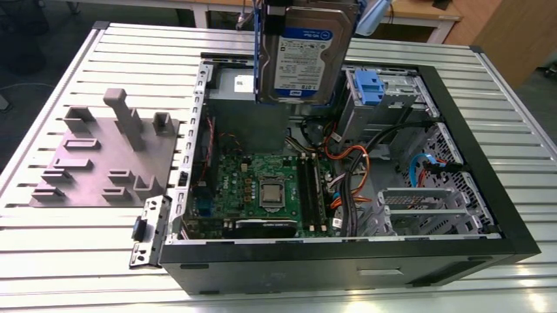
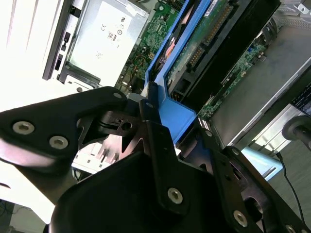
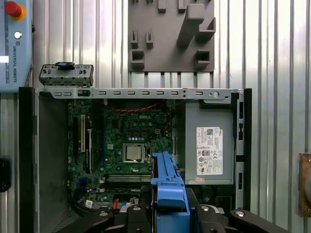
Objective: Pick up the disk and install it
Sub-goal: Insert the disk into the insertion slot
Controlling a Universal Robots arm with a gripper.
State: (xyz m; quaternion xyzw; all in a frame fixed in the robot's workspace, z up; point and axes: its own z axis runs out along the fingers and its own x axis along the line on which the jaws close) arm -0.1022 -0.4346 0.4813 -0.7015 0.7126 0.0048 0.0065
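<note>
The disk (image 1: 304, 52), a silver-grey drive with a white-and-blue label and a blue bracket, hangs upright in the air over the far part of the open computer case (image 1: 487, 189). My gripper (image 2: 172, 119) is shut on the bracket's blue edge (image 2: 177, 114), with black fingers (image 2: 148, 114) on either side. In the first wrist view the blue bracket (image 3: 167, 187) sticks out from the gripper (image 3: 167, 213) above the motherboard (image 3: 131, 141). A drive cage with a blue latch (image 1: 370, 85) stands just to the exterior view's right of the disk.
The case lies open on a slatted metal table (image 1: 70, 261). Inside are a grey power-supply box (image 3: 209, 145), cables (image 1: 348, 163) and a metal card bracket (image 1: 418, 208). A grey fixture plate (image 1: 104, 156) sits on the exterior view's left. A pendant (image 3: 14, 43) lies beside the case.
</note>
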